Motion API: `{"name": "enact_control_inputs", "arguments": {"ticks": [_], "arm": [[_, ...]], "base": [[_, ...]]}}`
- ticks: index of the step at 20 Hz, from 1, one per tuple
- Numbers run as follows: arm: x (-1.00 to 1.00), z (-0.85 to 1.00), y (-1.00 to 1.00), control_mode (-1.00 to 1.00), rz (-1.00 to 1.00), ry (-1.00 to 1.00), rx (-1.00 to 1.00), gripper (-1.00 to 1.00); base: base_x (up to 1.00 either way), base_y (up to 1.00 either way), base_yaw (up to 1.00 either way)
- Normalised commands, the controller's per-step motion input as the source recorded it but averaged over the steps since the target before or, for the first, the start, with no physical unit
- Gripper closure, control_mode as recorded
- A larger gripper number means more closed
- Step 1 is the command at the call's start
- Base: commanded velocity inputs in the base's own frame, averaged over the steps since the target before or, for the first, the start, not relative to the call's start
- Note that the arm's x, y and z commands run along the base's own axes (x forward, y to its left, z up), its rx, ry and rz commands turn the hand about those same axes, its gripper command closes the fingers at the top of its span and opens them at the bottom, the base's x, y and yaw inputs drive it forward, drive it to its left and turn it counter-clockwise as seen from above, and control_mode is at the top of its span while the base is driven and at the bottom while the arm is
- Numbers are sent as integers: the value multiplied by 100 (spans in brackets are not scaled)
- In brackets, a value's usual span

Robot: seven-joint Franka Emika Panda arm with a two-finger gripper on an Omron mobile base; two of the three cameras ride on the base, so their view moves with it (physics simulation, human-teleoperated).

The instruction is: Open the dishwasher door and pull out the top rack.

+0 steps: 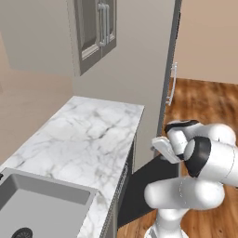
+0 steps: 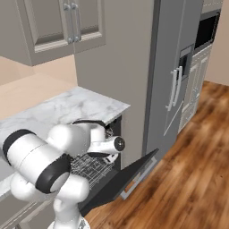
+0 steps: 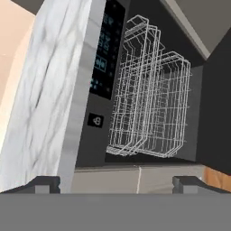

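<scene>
The dishwasher door (image 1: 149, 185) hangs swung down and out over the floor, dark-faced, and it is also seen from the other side (image 2: 120, 184). In the hand view, rolled sideways, the door (image 3: 217, 113) stands at the right edge. Inside the open cavity, the top rack (image 3: 131, 90) of thin silver wire lies nearest the counter's underside, with a second wire rack (image 3: 175, 106) beyond it. My gripper (image 3: 116, 183) is open in front of the cavity, a short way from the racks. Its fingertips (image 3: 43, 184) stand wide apart with nothing between them.
A marble counter (image 1: 93, 135) runs over the dishwasher, with a steel sink (image 1: 42, 204) at its near left. A tall grey fridge (image 2: 174, 80) stands just right of the dishwasher. Wood floor (image 2: 192, 179) spreads out beyond the lowered door. The dark control strip (image 3: 104, 58) lies under the counter edge.
</scene>
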Motion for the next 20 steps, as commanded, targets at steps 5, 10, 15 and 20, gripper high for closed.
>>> {"name": "enact_control_inputs", "arguments": {"ticks": [5,10,15,20], "arm": [[41,0,12,-100,0,15,0,-100],[36,-7,0,-100,0,18,1,-100],[14,-28,0,-100,0,14,4,-100],[10,-44,-4,-100,0,10,12,-100]], "base": [[0,0,0],[0,0,0],[0,0,0],[0,0,0]]}}
